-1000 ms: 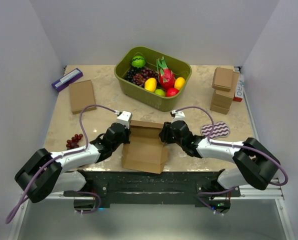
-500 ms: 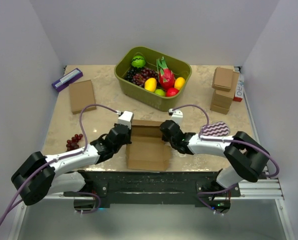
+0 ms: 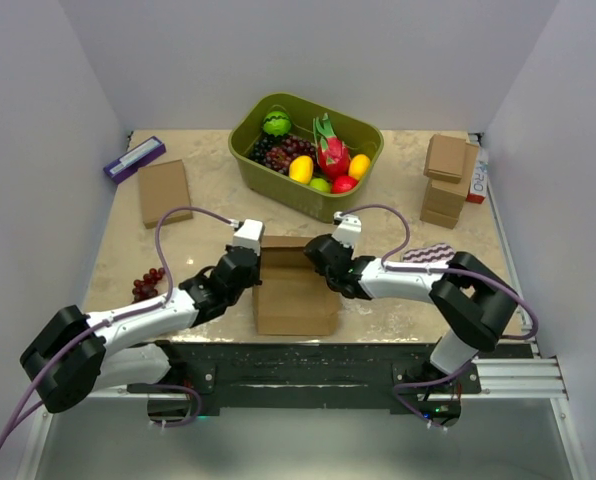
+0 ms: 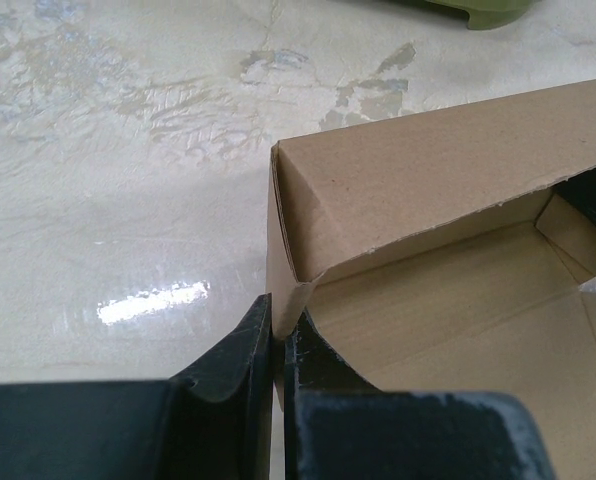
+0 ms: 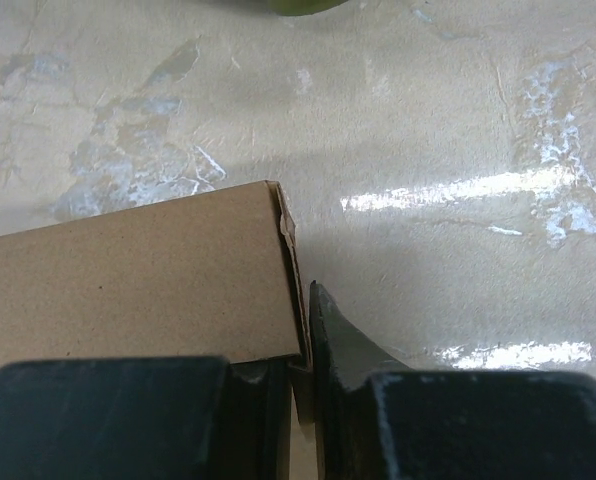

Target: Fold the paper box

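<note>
Table (image 3: 208, 205): marble-look top, with both arms reaching in from the near edge. Green bin (image 3: 278, 188) of fruit stands at the far middle. The paper box (image 3: 296, 300) sits near the front edge, between the two arms, half-formed, its far wall upright. We note the left gripper (image 4: 278, 322) pinched narrow on the box's left wall at the corner. The right gripper (image 5: 303, 300) is likewise nipped onto the edge of the right wall.
</note>
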Robot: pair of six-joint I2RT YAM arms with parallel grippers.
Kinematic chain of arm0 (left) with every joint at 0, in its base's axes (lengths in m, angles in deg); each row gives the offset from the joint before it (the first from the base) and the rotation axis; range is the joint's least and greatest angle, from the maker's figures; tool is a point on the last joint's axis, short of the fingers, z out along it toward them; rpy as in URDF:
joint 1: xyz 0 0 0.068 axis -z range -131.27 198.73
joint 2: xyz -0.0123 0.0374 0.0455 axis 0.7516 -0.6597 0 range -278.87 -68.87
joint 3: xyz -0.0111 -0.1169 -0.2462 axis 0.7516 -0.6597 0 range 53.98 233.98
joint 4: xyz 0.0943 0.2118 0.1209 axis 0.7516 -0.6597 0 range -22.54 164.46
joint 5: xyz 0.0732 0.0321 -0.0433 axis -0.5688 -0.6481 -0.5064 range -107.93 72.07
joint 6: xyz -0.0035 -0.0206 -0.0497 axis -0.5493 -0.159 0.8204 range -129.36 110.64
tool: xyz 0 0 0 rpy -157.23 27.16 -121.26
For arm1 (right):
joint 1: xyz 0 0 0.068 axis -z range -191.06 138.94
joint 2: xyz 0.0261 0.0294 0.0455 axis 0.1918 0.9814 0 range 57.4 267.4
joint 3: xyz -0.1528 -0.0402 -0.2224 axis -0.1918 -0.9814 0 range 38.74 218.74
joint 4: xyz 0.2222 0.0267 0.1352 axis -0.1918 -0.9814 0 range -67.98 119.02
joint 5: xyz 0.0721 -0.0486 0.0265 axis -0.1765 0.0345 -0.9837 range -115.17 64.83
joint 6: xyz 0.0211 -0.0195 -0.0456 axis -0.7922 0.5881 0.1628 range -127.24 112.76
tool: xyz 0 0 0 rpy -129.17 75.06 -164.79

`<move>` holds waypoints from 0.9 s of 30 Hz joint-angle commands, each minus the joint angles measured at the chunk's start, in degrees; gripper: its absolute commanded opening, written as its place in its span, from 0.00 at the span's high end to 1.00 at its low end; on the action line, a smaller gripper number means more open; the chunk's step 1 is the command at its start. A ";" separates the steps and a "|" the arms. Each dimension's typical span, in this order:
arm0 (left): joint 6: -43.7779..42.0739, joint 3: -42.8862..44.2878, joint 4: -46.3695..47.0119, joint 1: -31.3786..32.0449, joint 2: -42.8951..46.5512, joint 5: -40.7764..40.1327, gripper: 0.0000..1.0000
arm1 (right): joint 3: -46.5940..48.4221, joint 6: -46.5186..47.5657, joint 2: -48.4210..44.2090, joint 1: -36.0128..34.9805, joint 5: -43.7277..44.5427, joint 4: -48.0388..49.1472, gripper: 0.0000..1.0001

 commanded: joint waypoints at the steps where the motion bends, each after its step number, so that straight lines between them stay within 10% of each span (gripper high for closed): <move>1: 2.44 4.26 0.81 0.54 0.54 -3.36 1.00 | -0.60 -8.48 5.18 2.05 9.48 -15.01 1.00; 27: -1.52 9.45 -4.11 -2.71 3.35 -0.38 1.00 | 4.05 -15.43 9.67 0.20 15.64 -24.16 1.00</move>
